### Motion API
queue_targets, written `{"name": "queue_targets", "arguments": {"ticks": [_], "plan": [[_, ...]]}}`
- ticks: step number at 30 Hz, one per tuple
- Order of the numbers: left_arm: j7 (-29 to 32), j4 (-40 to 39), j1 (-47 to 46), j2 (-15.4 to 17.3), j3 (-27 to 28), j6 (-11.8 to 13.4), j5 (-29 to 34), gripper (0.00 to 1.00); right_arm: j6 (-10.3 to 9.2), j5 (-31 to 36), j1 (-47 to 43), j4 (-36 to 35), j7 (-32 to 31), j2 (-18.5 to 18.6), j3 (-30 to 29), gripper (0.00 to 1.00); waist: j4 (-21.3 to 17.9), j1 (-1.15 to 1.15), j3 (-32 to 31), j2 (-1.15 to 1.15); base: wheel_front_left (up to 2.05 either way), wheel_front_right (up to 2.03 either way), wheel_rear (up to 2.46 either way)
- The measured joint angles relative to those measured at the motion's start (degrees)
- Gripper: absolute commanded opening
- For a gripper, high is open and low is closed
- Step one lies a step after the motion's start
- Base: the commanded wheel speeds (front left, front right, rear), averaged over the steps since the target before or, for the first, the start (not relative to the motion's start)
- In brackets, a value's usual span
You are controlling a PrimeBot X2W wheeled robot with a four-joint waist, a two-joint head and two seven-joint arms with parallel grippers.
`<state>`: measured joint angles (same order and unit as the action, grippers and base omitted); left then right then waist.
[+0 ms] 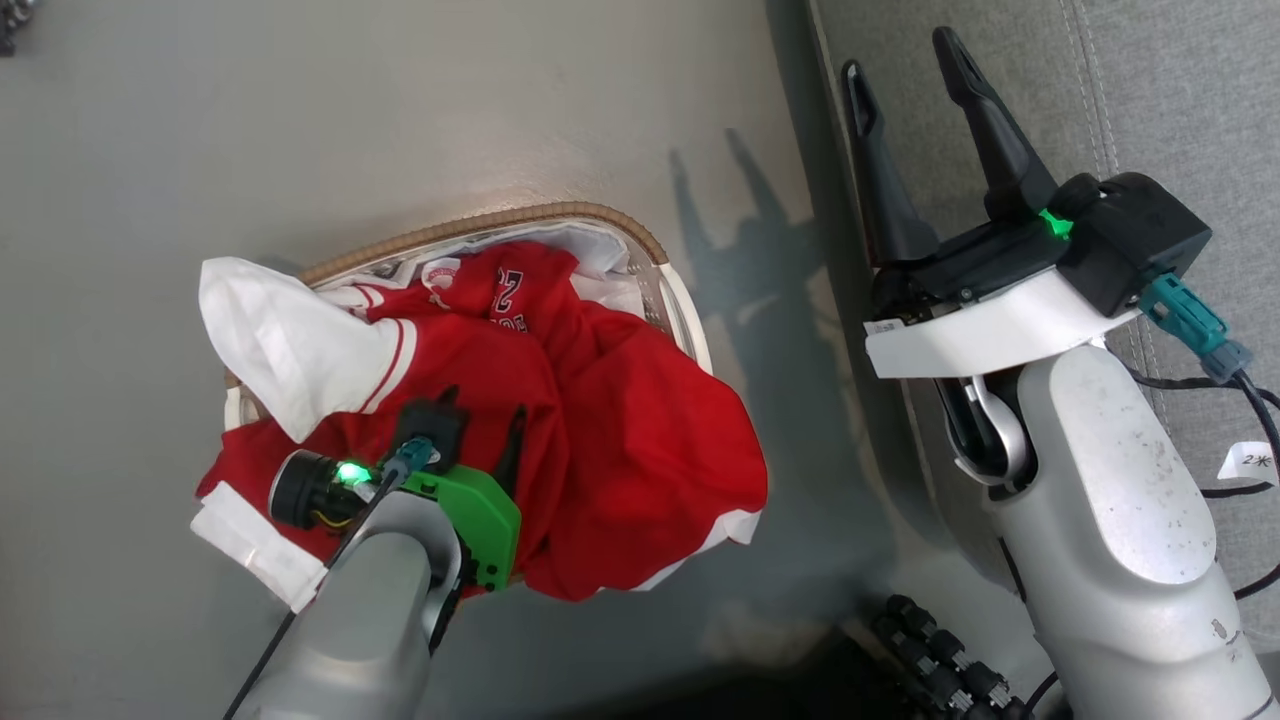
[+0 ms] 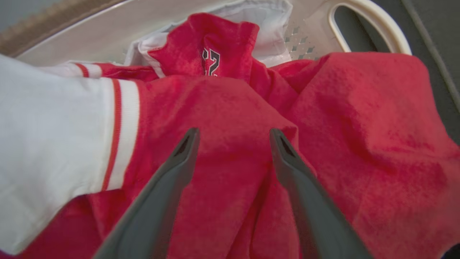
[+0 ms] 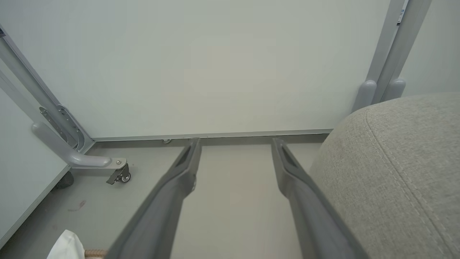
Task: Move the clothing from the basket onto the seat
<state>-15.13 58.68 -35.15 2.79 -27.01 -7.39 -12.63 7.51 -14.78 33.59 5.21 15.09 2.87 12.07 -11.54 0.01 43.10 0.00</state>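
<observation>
Item: the clothing (image 1: 600,430), red shirts with white panels, all heaped in the basket (image 1: 500,215). The basket stands on the floor (image 1: 300,120) near the edge of the seat (image 1: 1180,100). Red cloth spills over the basket's rim on the side toward the seat and on the side nearest the robot, and a white sleeve with red stripes hangs over the rim at the robot's left. How many garments make up the heap cannot be told. Seat: grey cushion, with no garment on the part in view. Left gripper (image 2: 233,135): fingers spread wide and pointed down over a raised fold of red cloth near the middle of the heap, nothing pinched; whether the tips touch the fabric cannot be told. Right gripper (image 1: 900,60): fingers spread wide and empty, held by the seat's edge, well apart from the basket. Status, as judged: nothing transferred, and the first pick is at the approach stage. Outstanding: close on the fold, lift it clear of the rim, carry it to the seat, release, then repeat for whatever remains in the basket.
</observation>
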Motion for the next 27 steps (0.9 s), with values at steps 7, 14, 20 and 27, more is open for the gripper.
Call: {"name": "queue_targets", "arguments": {"ticks": [7,14,20,27], "plan": [[0.0,1.63,-4.27,0.4,-10.1,0.0,-5.12,1.0,0.0,-1.26,1.03,-0.21,0.0,0.0,0.44,1.0,-1.87,-0.01,4.24,0.0,0.0,0.0,0.0],[0.0,7.86,-8.64,1.9,-11.66,0.05,-5.72,1.0,0.0,-1.91,1.52,-0.4,0.0,-0.01,0.36,1.0,-3.11,-0.01,7.43,0.0,0.0,0.0,0.0],[0.0,11.13,-10.76,1.9,-11.43,2.03,-5.61,1.0,0.0,-2.0,1.71,-0.65,0.0,-0.02,0.33,1.0,-3.68,-0.01,9.4,0.0,0.0,0.0,0.0],[0.01,13.92,-12.49,1.9,-12.0,2.88,-5.53,0.53,0.0,-2.0,2.07,-0.47,0.0,-0.02,0.36,1.0,-3.58,-0.01,10.58,0.0,0.0,0.0,0.0]]}}
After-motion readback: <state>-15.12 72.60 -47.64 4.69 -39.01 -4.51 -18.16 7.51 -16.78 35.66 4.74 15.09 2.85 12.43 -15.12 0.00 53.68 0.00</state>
